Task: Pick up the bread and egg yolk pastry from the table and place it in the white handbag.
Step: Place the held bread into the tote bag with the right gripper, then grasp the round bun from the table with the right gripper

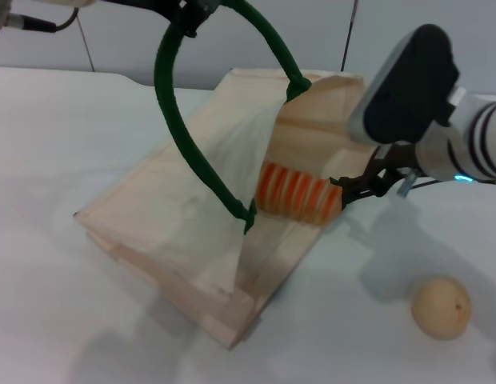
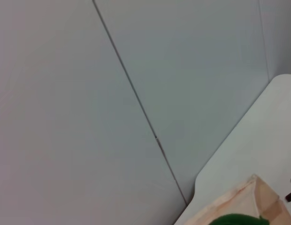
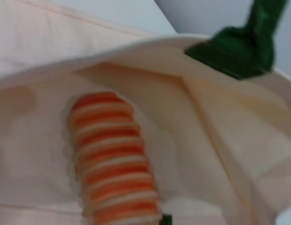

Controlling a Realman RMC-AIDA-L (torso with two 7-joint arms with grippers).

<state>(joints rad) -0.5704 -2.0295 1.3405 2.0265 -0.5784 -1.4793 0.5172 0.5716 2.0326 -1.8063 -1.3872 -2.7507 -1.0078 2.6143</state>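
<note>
Pastry [image 1: 442, 307] sits nearest us on the table [image 1: 56, 160], untouched. Our right gripper [image 1: 344, 192] has released the bread [image 1: 298, 192] inside the bag [image 1: 168, 232] mouth; left gripper [image 1: 188, 20] lifts the handle [image 1: 180, 128], fingers unclear. Next we fetch pastry.

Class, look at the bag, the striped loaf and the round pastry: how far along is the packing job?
Done: the bread is in the bag. In hand: the left gripper lifts the green handle, opening the white handbag, while the right gripper is open by the bread inside its mouth. Left: the egg yolk pastry sits on the table.
</note>
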